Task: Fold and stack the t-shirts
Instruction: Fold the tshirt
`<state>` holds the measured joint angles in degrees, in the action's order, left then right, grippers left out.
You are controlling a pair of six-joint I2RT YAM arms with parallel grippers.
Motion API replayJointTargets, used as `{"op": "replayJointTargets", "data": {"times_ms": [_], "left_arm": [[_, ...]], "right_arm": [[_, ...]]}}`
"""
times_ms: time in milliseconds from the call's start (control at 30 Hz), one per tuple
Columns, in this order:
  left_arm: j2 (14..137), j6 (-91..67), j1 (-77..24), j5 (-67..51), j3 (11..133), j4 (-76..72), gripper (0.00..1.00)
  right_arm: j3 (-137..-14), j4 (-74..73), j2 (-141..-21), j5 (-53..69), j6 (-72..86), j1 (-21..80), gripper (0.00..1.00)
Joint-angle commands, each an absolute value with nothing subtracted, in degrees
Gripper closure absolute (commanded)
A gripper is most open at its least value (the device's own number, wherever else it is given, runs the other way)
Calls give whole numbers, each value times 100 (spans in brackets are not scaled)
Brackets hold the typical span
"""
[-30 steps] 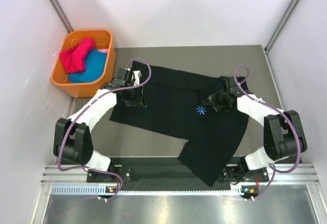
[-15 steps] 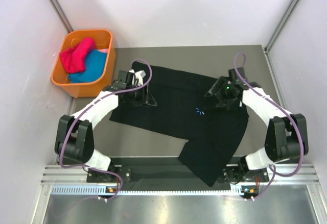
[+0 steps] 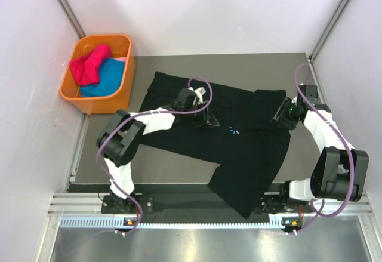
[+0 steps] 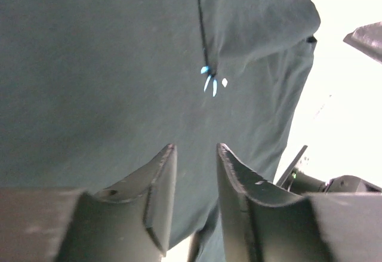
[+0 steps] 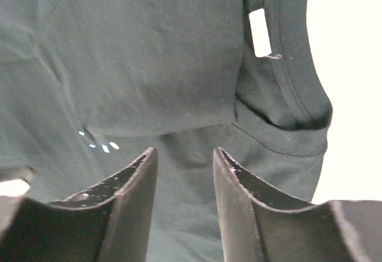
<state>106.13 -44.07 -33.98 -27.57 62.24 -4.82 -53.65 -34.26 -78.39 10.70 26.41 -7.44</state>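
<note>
While the black t-shirt (image 3: 239, 139) sprawls mid-frame, its lower corner overhangs the bottom edge of the table (image 3: 155, 166).
Left claw (image 3: 210, 119) and right claw (image 3: 279, 117) hover half-open, empty, over the cloth; bare table lies upper right.

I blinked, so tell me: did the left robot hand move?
Yes. The left gripper slid right over the black shirt, farther from the orange basket.

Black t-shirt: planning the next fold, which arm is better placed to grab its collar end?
Right. Its open fingers hang close to the collar and label at the shirt's right end; the left fingers are mid-shirt by the starburst print.
</note>
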Motion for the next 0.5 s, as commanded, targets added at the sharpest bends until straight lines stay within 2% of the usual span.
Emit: {"op": "replayJointTargets", "data": {"times_ms": [0, 67, 133, 300, 467], "left_arm": [[10819, -4729, -3638, -2260, 6714, -1143, 64], [11055, -4772, -3778, -2127, 6837, -1073, 64], [11232, -4869, -3823, -2101, 7013, -1037, 60], [11636, -4992, -3929, -1890, 7382, -774, 57], [11935, -4983, -3999, -1925, 7602, -677, 57]], "right_arm": [[-5160, -3278, -7533, 1037, 2329, -817, 59], [-5045, -3199, -7436, 1090, 2286, -922, 58], [-4861, -3077, -7418, 1099, 2215, -1002, 55], [-4658, -2787, -7584, 1204, 2153, -1116, 41], [-4720, -2514, -7839, 1265, 2066, -1125, 41]]}}
